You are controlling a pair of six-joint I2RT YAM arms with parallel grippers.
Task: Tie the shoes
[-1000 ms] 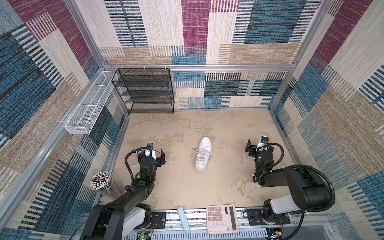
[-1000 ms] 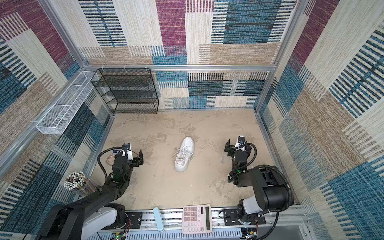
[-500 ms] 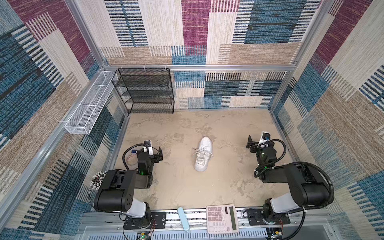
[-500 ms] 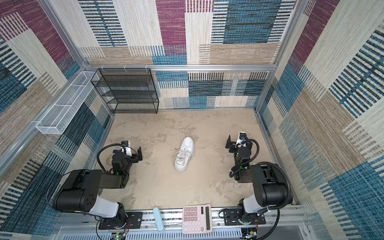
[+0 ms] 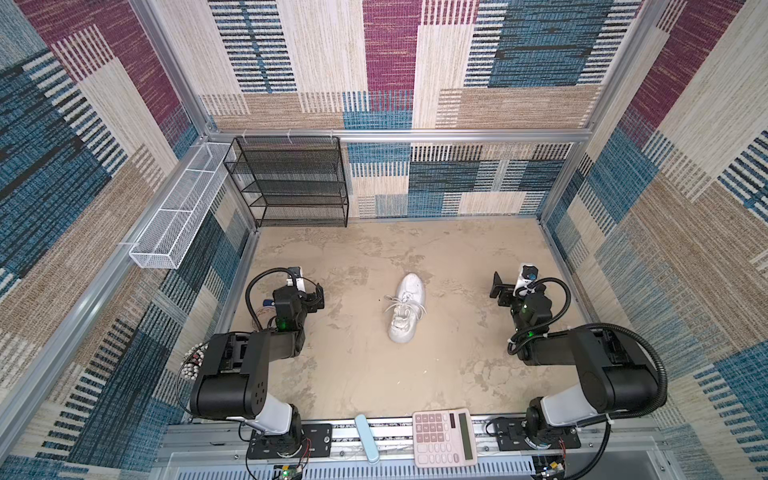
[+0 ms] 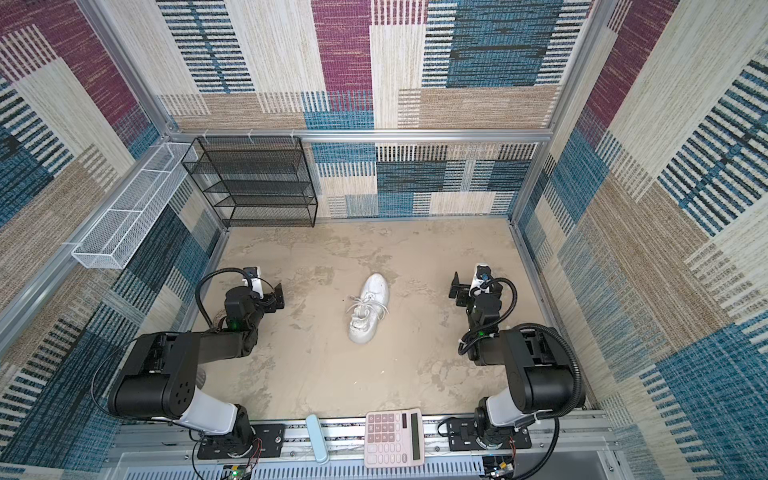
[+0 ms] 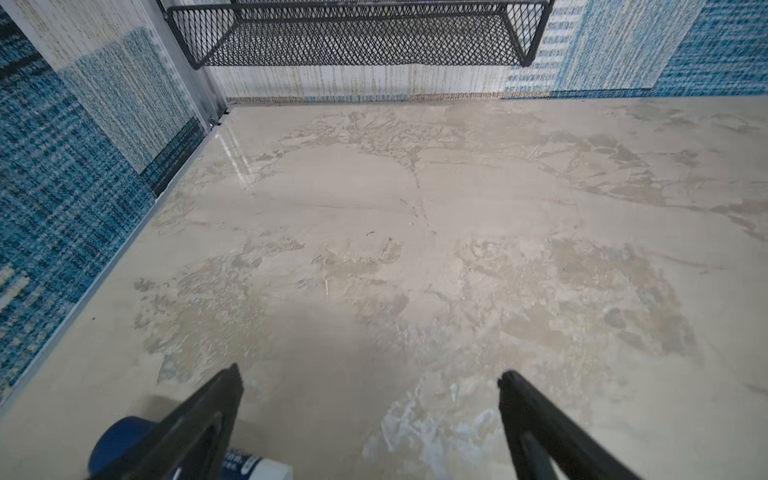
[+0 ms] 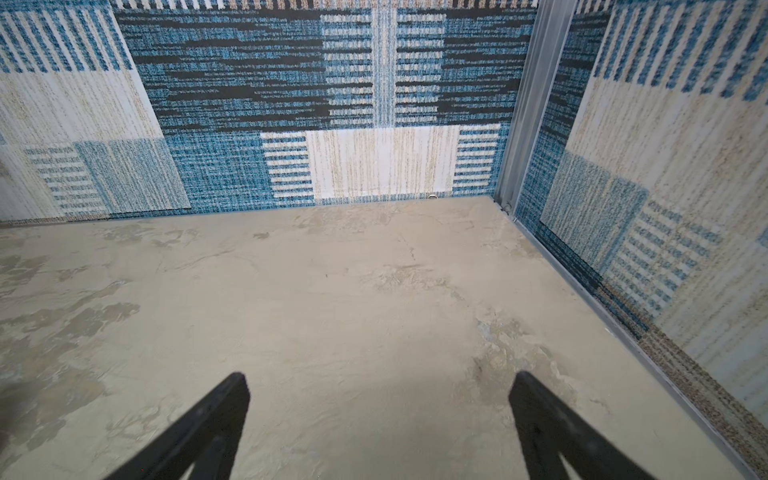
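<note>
White sneaker (image 5: 405,308) sits mid-frame on the table, laces (image 5: 402,306) splayed in loops to both sides; bow or loose tangle, can't tell at this size.

Left gripper (image 7: 370,409) at left-centre and right gripper (image 8: 380,409) at right-centre both spread wide, empty, well clear of the sneaker. Tied fits parked arms; if loose, each side should pinch a lace end, not the tongue.

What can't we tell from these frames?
- Lace knot on the shoe: too small in both top views to tell if tied.
- Shoe: outside both wrist views.
- Blue-capped object: left wrist view, cut by the frame edge and hidden by a finger.
- Bundle: top view, behind the left arm.
</note>
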